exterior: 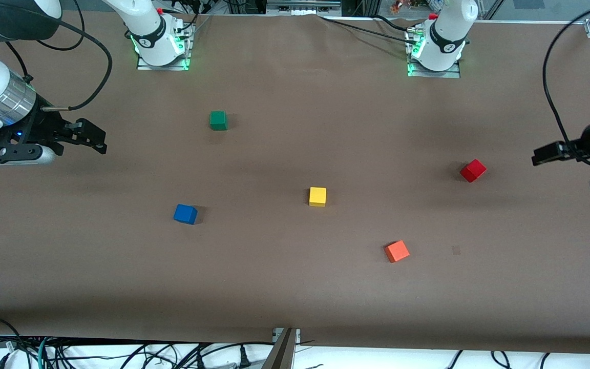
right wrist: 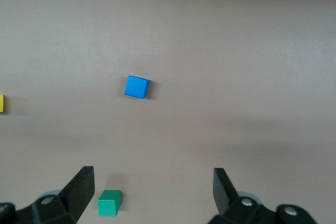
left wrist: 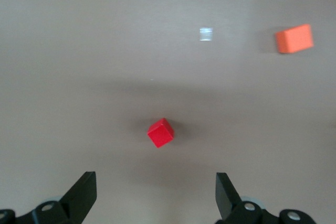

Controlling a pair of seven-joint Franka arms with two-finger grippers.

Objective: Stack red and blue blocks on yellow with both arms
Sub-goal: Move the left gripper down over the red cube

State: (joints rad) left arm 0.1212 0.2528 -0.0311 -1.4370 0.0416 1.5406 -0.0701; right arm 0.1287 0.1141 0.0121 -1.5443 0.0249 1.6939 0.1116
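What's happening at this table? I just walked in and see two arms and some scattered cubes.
Nothing is being handled yet. The right gripper hangs open and empty over its end of the table, with the blue block in its wrist view. The left gripper hangs open over the other end, near the red block. The yellow block sits alone mid-table with nothing stacked on it. A green cube and an orange cube lie apart on the table.

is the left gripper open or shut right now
Open: the left gripper shows its two fingers spread wide with nothing between them, above the red block.
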